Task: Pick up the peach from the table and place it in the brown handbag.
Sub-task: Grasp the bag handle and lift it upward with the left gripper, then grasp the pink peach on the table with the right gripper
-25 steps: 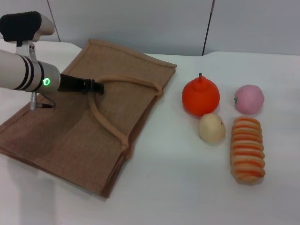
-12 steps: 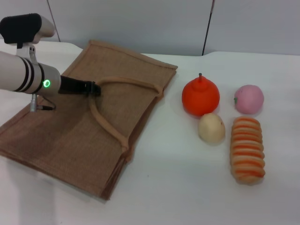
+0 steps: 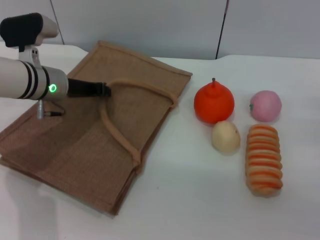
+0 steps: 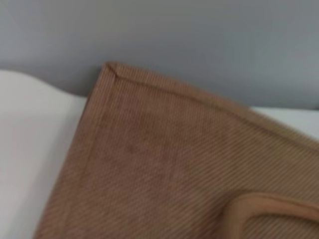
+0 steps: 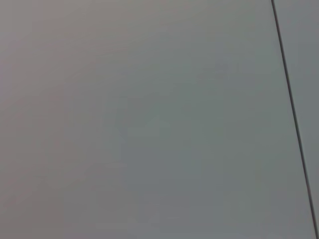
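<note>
The peach (image 3: pixel 265 106), small, round and pale pink, lies on the white table (image 3: pixel 200 200) at the right. The brown handbag (image 3: pixel 75 145) lies flat on the left, one rope handle (image 3: pixel 117 135) looping over its top face. My left gripper (image 3: pixel 104 90) is over the bag, far left of the peach, its dark fingers shut on the top of that handle loop. The left wrist view shows the bag's far corner (image 4: pixel 164 164) and a bit of the handle (image 4: pixel 269 206). My right gripper is out of view; its wrist view shows only a grey wall.
A bright orange stemmed fruit (image 3: pixel 214 103) stands left of the peach. A cream egg-shaped fruit (image 3: pixel 226 136) lies in front of it. An orange-striped bread roll (image 3: pixel 264 159) lies in front of the peach. A grey wall runs behind the table.
My left gripper has drawn slightly right and up with the handle. The bag has shifted a little with it, its far right corner sliding right. The fruits have not moved.
</note>
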Motion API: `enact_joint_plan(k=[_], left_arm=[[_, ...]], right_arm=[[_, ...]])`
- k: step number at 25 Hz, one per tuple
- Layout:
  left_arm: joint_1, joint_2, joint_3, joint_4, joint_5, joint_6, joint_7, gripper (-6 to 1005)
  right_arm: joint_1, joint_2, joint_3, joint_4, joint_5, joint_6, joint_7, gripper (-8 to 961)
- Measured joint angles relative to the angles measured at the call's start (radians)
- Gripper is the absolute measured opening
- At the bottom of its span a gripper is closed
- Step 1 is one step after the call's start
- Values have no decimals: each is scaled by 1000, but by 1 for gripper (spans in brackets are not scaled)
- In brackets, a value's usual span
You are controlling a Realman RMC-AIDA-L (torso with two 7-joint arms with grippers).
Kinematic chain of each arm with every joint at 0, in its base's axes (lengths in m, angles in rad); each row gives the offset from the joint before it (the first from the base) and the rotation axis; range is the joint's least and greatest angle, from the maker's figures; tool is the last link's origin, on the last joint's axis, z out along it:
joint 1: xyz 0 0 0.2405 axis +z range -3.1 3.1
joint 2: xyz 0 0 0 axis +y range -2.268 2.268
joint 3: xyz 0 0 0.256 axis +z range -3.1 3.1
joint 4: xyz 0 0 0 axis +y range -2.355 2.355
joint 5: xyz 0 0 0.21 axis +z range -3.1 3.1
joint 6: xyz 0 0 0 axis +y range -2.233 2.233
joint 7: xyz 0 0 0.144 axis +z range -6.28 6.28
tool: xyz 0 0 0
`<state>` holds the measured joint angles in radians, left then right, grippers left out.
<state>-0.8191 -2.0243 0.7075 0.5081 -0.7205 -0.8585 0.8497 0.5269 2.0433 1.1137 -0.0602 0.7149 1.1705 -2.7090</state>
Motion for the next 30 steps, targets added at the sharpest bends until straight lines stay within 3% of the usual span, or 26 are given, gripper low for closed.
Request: enact_joint_plan(k=[9,14,17,21,23,30], left_arm=[[91,21,-2,32,-382,-169,229,121],[140,38,-3,23,-585,-259,346,122],[197,42,-11,11,-792,-325,466,122],[218,51,-16,-29,-910,-397,554,123],[221,75,-16,-103,-1004,-484,637,123],[230,97,-16,-167,-1106,-614,711,124]], right_arm=[[4,-1,-74,5,-2,15,8,878],[26,-9,-266,15,-3,47,10,877],[71,-14,-419,14,-3,47,14,877],[100,-12,-483,14,-3,10,15,876],[126,-11,-535,17,-3,-52,15,876],[162,-11,-621,30,-3,-183,33,874]])
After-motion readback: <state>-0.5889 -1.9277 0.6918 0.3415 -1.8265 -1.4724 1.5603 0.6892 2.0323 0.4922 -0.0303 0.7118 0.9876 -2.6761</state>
